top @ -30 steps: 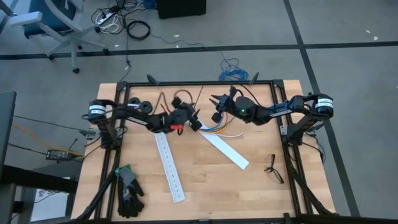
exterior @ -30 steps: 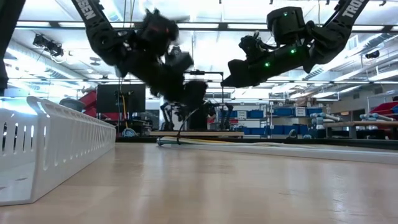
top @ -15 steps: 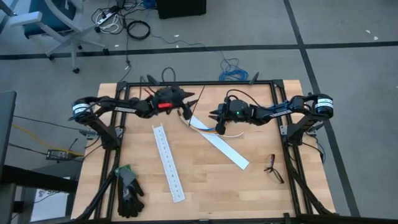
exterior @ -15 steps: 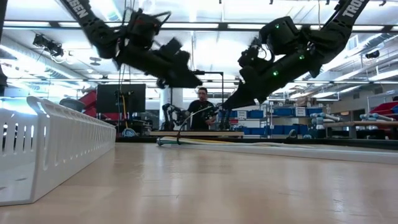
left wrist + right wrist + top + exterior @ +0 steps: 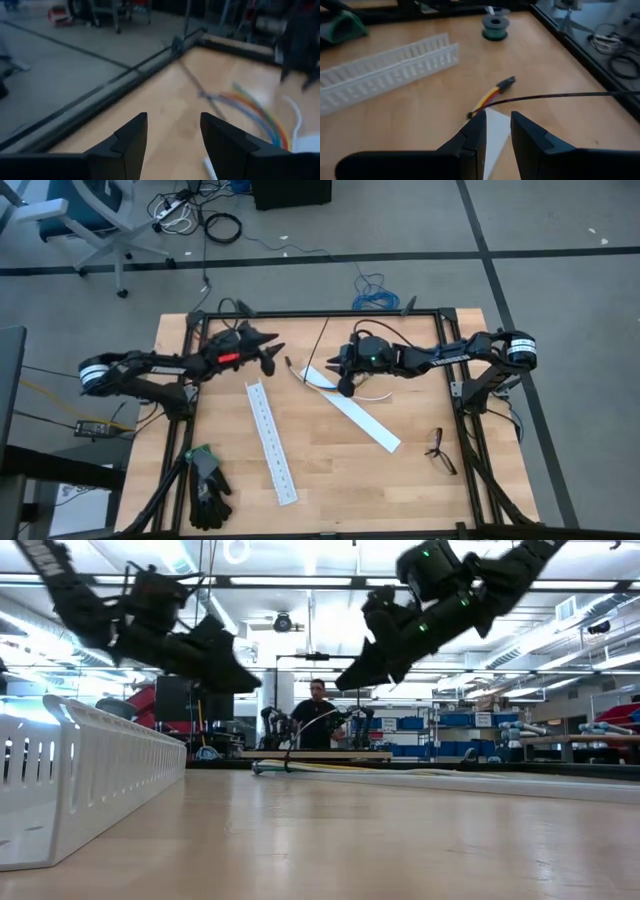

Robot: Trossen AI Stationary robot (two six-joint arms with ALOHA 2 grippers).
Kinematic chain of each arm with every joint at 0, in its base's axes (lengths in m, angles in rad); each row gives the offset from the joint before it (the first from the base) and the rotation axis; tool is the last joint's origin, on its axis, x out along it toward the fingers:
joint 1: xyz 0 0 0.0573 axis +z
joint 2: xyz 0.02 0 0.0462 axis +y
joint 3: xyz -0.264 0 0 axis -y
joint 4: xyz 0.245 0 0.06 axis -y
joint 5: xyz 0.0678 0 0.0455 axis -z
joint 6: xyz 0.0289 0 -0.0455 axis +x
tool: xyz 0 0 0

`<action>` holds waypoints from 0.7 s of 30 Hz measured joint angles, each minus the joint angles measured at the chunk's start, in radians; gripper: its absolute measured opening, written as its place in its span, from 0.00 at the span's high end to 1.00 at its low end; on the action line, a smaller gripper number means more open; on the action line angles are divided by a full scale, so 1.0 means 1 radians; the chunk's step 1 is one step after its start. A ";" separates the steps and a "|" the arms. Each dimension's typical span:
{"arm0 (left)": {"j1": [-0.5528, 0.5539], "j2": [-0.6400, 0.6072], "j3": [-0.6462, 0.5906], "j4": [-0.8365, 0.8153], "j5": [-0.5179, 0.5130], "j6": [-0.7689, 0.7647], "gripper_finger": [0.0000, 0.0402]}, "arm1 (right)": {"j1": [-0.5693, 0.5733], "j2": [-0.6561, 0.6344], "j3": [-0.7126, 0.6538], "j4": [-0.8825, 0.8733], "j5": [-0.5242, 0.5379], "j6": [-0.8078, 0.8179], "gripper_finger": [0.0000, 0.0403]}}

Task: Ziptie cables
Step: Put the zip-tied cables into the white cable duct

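Observation:
The cables [image 5: 300,372] lie on the table near its far middle, a curved bundle of coloured wires with a dark plug [image 5: 506,81]. They also show in the left wrist view [image 5: 256,109]. The thin black ziptie [image 5: 318,345] runs from the bundle toward the far edge [image 5: 560,96] and arches up off the bundle in the low view [image 5: 315,722]. My left gripper [image 5: 272,350] hangs open, left of the cables and above the table [image 5: 172,125]. My right gripper [image 5: 342,380] hovers well above the bundle with a narrow gap between its fingers [image 5: 499,127].
Two long white strips lie on the table, a slotted one at mid-left [image 5: 270,440] and a plain flat one slanting under the cables [image 5: 362,420]. A black-green glove [image 5: 205,485] sits near the left corner and spectacles [image 5: 438,450] at right. A green spool [image 5: 495,22] and the black frame [image 5: 320,313] stand nearby.
My left gripper has drawn back from the cables, up and toward the table's left edge. My right gripper has shifted left and toward the near edge, over the bundle.

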 joint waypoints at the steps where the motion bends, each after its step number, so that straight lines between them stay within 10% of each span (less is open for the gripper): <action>1: -0.010 -0.034 -0.017 -0.044 -0.012 0.000 0.52 | 0.006 0.001 0.027 -0.043 0.016 -0.004 0.81; 15: -0.191 -0.421 -0.049 -0.564 -0.112 -0.001 0.52 | 0.117 0.117 0.107 -0.153 0.063 0.120 0.81; 21: -0.251 -0.456 -0.049 -0.668 -0.112 0.005 0.52 | 0.209 0.185 0.106 -0.127 0.238 0.192 0.81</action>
